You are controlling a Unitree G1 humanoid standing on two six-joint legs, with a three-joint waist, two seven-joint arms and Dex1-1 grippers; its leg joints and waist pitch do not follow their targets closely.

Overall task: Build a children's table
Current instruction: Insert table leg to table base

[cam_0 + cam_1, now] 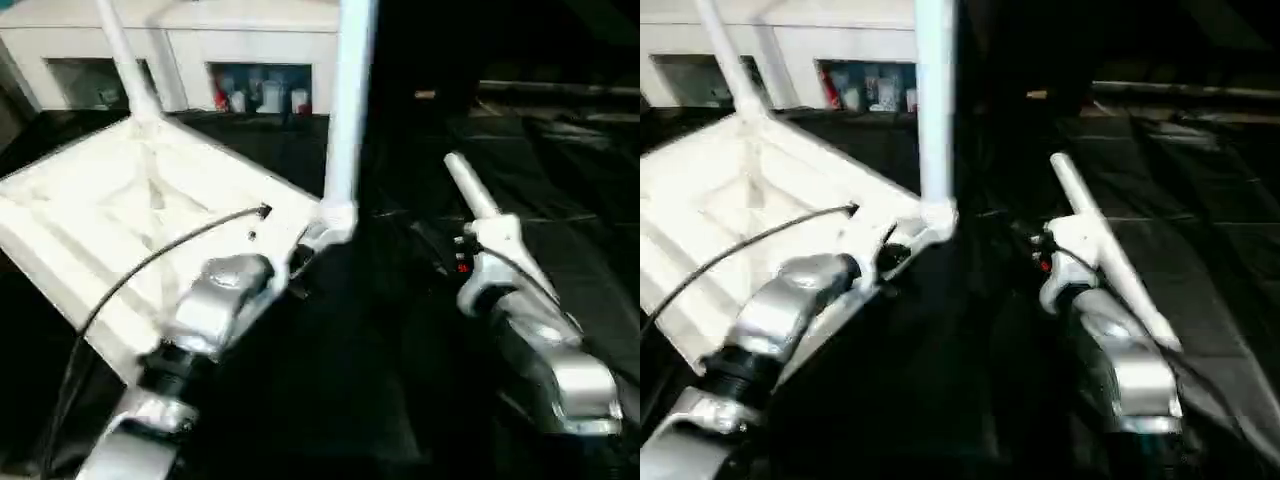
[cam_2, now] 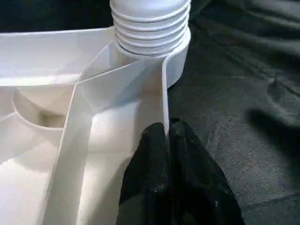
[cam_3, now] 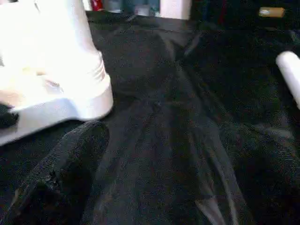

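1. Head view: the tabletop (image 1: 120, 215) is lying underside up at the left, two legs (image 1: 345, 110) standing in its sockets; a third leg (image 1: 1100, 240) is lying at the right gripper (image 1: 1065, 255), fingers unseen.
2. Left wrist view: the left gripper (image 2: 169, 129) is being clamped on the thin rim; the plastic is judged light, stiff and slippery.
3. Right wrist view: the leg is not yet being held.

Upright legs (image 1: 350, 110) cut off above
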